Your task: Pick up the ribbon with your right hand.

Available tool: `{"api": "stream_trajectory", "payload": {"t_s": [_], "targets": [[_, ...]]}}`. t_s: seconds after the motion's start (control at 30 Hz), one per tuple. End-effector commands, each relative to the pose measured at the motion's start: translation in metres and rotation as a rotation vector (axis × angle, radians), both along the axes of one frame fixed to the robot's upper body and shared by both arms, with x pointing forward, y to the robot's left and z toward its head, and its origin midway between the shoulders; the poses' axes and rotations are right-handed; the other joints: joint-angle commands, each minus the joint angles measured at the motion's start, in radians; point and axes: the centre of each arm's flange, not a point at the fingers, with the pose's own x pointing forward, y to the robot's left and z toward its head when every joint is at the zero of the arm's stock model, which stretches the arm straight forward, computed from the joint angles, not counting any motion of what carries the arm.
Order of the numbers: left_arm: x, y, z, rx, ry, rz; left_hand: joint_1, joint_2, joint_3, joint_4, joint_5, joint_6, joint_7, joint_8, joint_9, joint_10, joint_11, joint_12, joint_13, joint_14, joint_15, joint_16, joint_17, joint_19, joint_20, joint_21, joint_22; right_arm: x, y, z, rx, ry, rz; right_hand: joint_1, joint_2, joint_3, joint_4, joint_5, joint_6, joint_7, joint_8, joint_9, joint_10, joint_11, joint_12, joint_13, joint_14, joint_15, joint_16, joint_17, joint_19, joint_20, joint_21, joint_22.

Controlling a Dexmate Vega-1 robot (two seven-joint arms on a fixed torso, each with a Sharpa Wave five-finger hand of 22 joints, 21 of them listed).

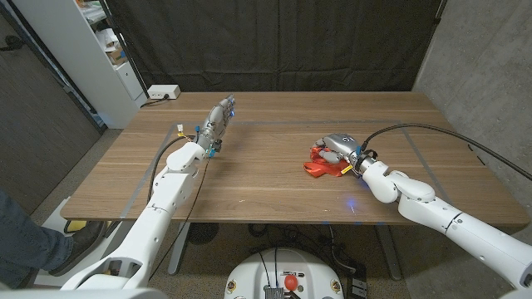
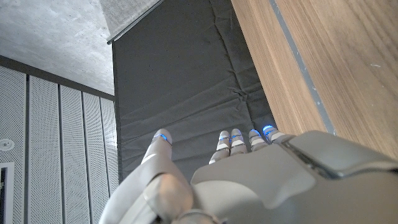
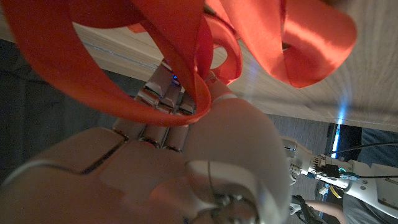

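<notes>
Right hand (image 1: 341,148) gripping red ribbon (image 1: 320,166), fingers (image 3: 165,93) curling around loops; ribbon lying on wooden table (image 1: 274,191), toward its right side. Left hand (image 1: 214,126) holding nothing, fingers extending, raised above table's left.

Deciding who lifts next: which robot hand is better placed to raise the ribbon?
Right. The right robot hand already has its fingers in the red ribbon; the left robot hand stands apart across the table, holding nothing.
</notes>
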Motion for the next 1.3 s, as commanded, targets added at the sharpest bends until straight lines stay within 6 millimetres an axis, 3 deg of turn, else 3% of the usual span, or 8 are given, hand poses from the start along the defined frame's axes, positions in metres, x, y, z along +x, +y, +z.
{"api": "stream_trajectory", "payload": {"t_s": [0.03, 1.3], "targets": [[0.002, -0.003, 0.002, 0.004, 0.0, -0.006, 0.001, 0.004, 0.001, -0.003, -0.003, 0.003, 0.001, 0.002, 0.004, -0.002, -0.003, 0.008, 0.005, -0.015, 0.003, 0.007, 0.004, -0.071, 0.01, 0.006, 0.002, -0.006, -0.004, 0.009, 0.022, -0.03, -0.001, 0.015, 0.003, -0.003, -0.001, -0.002, 0.01, 0.002, 0.004, 0.004, 0.019, 0.0, 0.004, 0.001, 0.012, -0.113, 0.005, 0.007, 0.007, 0.0, 0.01, 0.001], [0.007, -0.007, 0.008, -0.009, -0.012, -0.02, 0.0, 0.005, 0.002, -0.003, -0.003, 0.005, 0.003, 0.003, 0.004, -0.003, 0.0, 0.009, 0.005, -0.015, 0.004, 0.007, 0.004, -0.072, 0.009, 0.007, 0.002, -0.04, -0.014, 0.062, 0.093, -0.152, -0.015, 0.044, 0.02, -0.02, 0.003, -0.009, 0.023, 0.004, -0.001, 0.008, 0.035, 0.002, -0.004, 0.002, 0.038, -0.117, -0.005, 0.024, 0.018, -0.002, 0.027, 0.003]]}}
